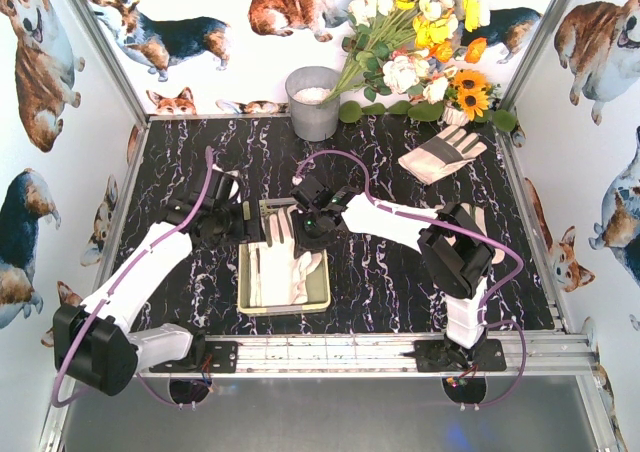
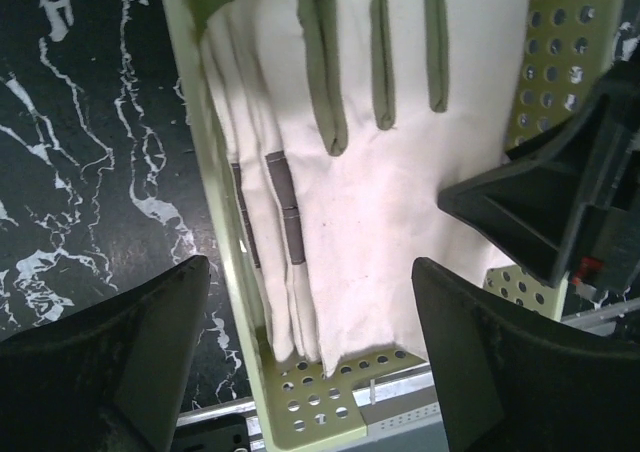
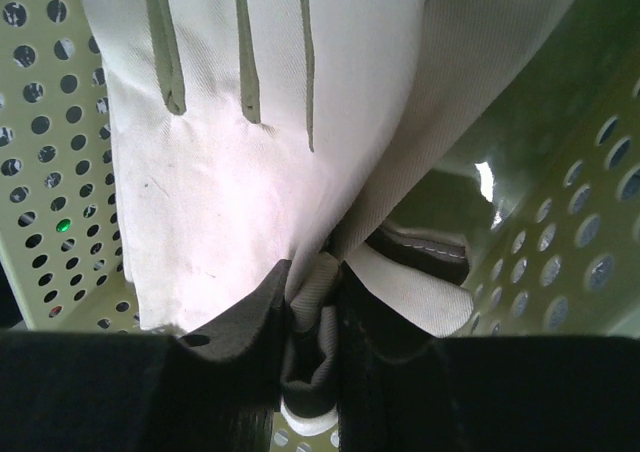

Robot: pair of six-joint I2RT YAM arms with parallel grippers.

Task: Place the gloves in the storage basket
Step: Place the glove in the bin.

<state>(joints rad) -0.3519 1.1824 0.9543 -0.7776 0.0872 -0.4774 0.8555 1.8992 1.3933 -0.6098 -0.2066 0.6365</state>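
Right fingers [image 3: 235, 347] pinched on a soft glove [image 3: 220, 172] fold inside the storage basket [image 3: 45, 172]. Left fingers [image 2: 110, 362] spread, empty. Gloves judged light, limp; best taken at the cuff.

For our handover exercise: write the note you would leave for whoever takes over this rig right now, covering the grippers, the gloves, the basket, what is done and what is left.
Left gripper: open, holding nothing, fingers straddling a side wall of the storage basket.
Right gripper: shut on a fold of the top glove, low inside the basket.
Done: stacked gloves lie in the basket.
Left: release the held glove, then fetch the loose glove lying on the table at the far right, by the flowers.
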